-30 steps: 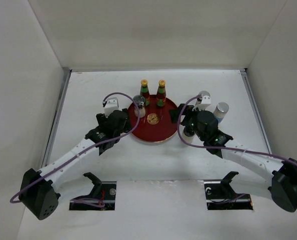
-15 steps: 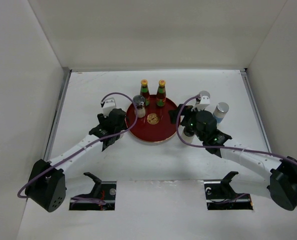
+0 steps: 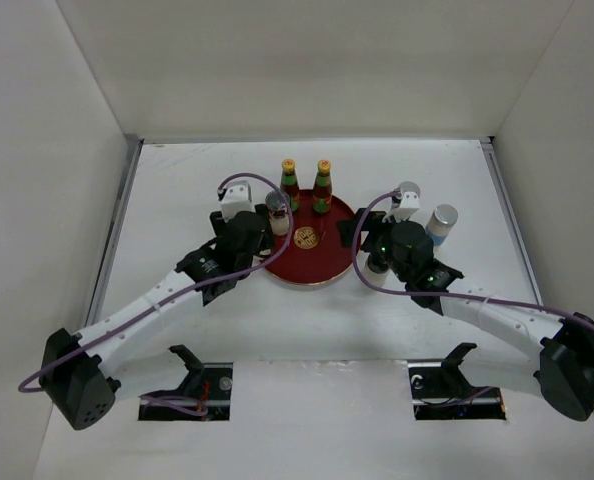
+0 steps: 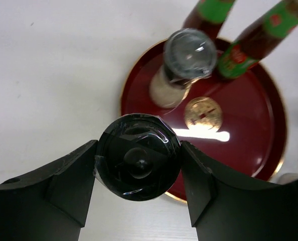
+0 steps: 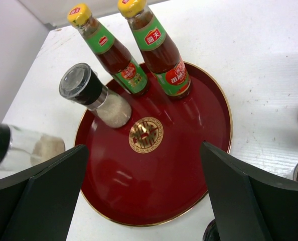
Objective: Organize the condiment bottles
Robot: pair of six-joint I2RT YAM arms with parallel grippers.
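Loading jars onto the round red tray (image 5: 189,150), judging by the layout. Gripping one dark-lidded jar (image 4: 137,150) in the left gripper (image 4: 138,168), fingers (image 4: 71,175) pressing on either side of it, and holding it at the tray's left rim, lifted clear, not resting. Standing on the tray: two slim red bottles (image 5: 116,55) at the far edge and a second dark-lidded jar (image 5: 96,95) just beside them. Hovering at the tray's right edge with the right gripper (image 5: 144,191) spread wide, holding nothing. Waiting off the tray to the right: a silver-topped shaker (image 3: 442,220). Calling next, probably, for easing the held jar inward over bare tray, clear of its neighbour, setting it upright, then releasing.
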